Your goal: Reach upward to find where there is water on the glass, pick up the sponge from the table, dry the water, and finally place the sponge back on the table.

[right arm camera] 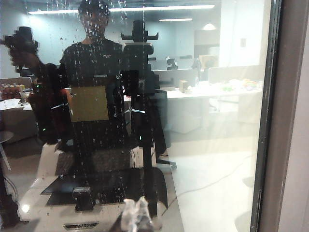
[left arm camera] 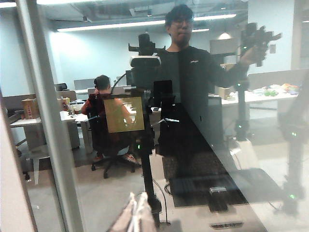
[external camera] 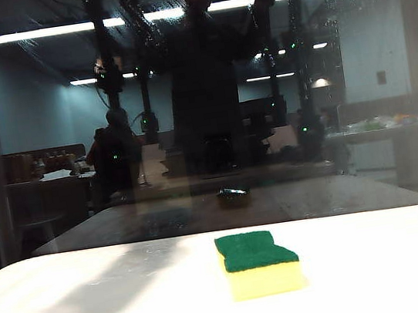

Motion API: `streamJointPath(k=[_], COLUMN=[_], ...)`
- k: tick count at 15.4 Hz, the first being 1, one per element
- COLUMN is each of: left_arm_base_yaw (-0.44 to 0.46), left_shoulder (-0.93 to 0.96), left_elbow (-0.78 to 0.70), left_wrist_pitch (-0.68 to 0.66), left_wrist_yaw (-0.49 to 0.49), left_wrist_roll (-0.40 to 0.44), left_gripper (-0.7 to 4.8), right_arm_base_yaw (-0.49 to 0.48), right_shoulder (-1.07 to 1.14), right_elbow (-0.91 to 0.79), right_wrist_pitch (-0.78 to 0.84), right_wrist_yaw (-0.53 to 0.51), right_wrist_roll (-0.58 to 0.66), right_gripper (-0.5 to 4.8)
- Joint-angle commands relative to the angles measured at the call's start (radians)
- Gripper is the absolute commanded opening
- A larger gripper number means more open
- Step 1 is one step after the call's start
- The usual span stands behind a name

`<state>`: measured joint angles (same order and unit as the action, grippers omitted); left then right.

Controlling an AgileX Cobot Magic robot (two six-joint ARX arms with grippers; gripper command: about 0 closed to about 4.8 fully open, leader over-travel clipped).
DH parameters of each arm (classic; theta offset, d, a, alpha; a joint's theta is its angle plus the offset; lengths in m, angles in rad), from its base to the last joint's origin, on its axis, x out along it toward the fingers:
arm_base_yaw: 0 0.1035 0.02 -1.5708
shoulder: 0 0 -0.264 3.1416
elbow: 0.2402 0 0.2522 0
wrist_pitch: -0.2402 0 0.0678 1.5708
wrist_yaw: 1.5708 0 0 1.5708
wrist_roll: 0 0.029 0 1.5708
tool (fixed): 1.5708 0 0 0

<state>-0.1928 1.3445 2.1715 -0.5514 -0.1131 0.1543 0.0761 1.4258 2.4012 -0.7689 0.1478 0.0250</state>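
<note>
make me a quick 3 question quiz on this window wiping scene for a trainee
1. True or false: the sponge lies on the table with its green side up.
2. Which wrist view shows water droplets speckled on the glass? A) left B) right
3. Fill in: the fingertips of the right gripper are pressed ____ with nothing between them.

Key
1. True; neither gripper is near it, and both the right gripper and the left gripper face the glass.
2. B
3. together
</note>
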Motion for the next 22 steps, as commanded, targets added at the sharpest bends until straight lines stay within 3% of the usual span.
streamJointPath(k=[1, 4, 6, 9, 12, 17, 22], left_arm_base_yaw=[0.000, 0.000, 0.000, 0.001, 0.001, 0.001, 0.001], left_shoulder=[-0.019, -0.028, -0.029, -0.029, -0.029, -0.030, -0.044], left_elbow=[0.004, 0.004, 0.003, 0.003, 0.003, 0.003, 0.003], left_wrist_pitch=[-0.012, -0.017, -0.016, -0.019, -0.020, -0.020, -0.027], left_wrist_yaw=[0.148, 0.594, 0.720, 0.719, 0.719, 0.719, 0.719], left_wrist_roll=[0.003, 0.003, -0.002, -0.082, -0.084, -0.084, -0.084], left_gripper=[-0.06, -0.06, -0.05, -0.06, -0.06, -0.06, -0.06], right_arm_base_yaw=[0.000, 0.000, 0.000, 0.000, 0.000, 0.003, 0.204], right_shoulder=[-0.014, -0.032, -0.048, -0.067, -0.060, -0.032, -0.060], right_elbow=[0.005, 0.005, 0.005, 0.005, 0.004, 0.002, -0.157], right_wrist_pitch=[-0.001, -0.043, -0.093, -0.198, -0.357, -0.613, -0.614], right_wrist_yaw=[0.000, -0.002, -0.072, -0.281, -0.451, -0.492, -0.479], right_wrist_roll=[-0.003, -0.003, -0.003, -0.002, 0.001, 0.000, 0.000], right_gripper=[-0.06, -0.06, -0.06, -0.06, -0.06, 0.05, 0.69])
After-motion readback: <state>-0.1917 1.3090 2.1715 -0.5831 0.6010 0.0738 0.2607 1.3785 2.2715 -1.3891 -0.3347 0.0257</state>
